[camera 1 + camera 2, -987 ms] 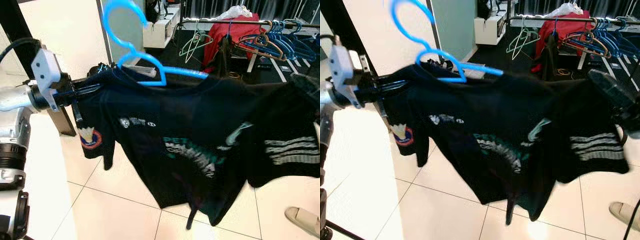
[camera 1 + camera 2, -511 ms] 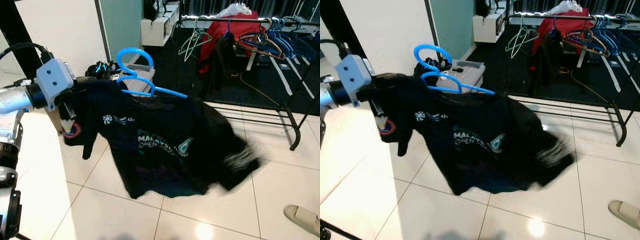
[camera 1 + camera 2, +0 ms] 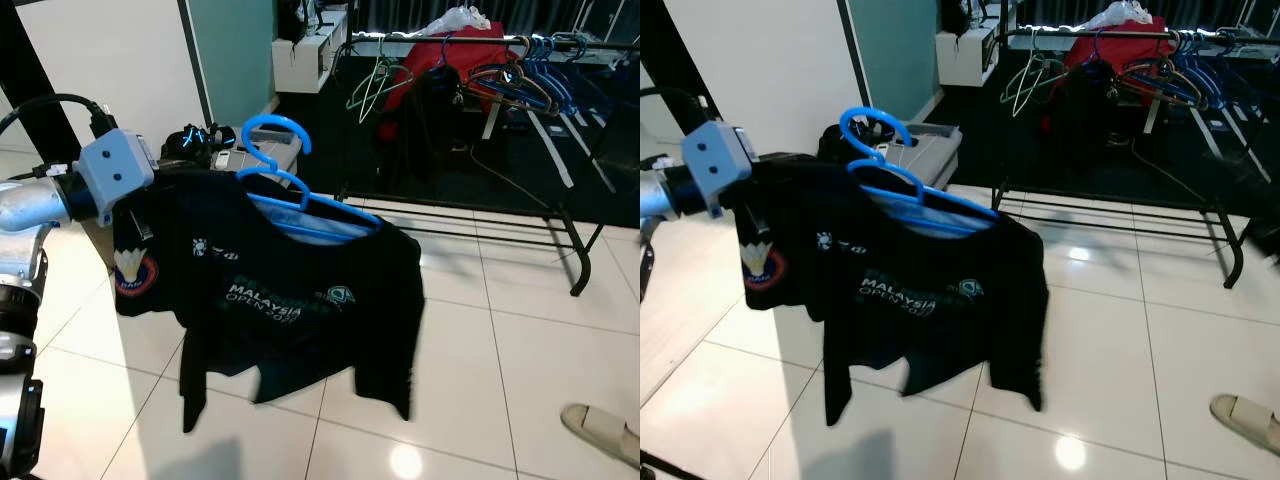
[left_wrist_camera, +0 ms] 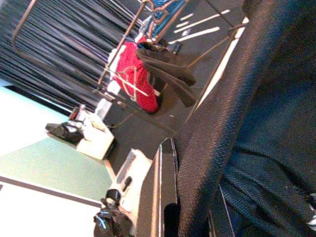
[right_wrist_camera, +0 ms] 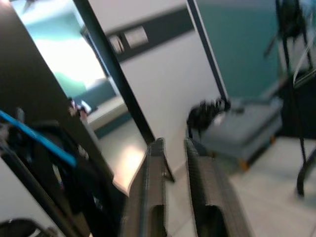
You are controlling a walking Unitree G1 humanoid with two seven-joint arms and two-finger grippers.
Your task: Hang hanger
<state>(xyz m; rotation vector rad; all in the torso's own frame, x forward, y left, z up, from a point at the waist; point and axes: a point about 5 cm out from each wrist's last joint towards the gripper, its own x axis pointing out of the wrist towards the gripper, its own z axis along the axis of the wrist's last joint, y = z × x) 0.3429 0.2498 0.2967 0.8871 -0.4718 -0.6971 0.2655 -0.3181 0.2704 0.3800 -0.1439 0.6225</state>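
Observation:
A blue plastic hanger [image 3: 300, 195] carries a black T-shirt [image 3: 290, 300] with a Malaysia Open print. My left gripper [image 3: 158, 186] is shut on the hanger's left shoulder end, through the cloth, at chest height. The hook [image 3: 268, 140] points up. The shirt hangs freely above the floor, its right side drooping. In the left wrist view the black cloth [image 4: 237, 123] lies over one finger [image 4: 150, 197]. The clothes rack's rod [image 3: 440, 38] runs along the back right, well beyond the hanger. My right gripper [image 5: 173, 144] is open, its fingers [image 5: 150, 187] a narrow gap apart and holding nothing.
The rack holds several blue hangers [image 3: 560, 75], a red garment [image 3: 455, 60] and a dark one. Its low rails [image 3: 480, 215] cross the tiles. A grey case [image 3: 272, 150] and black bag [image 3: 190, 140] sit behind the shirt. A sandal [image 3: 600, 432] lies at the lower right.
The right gripper has let go of the shirt's right sleeve and pulled away. The shirt, stretched wide before, now droops from the hanger. The left arm holds on, slightly lower.

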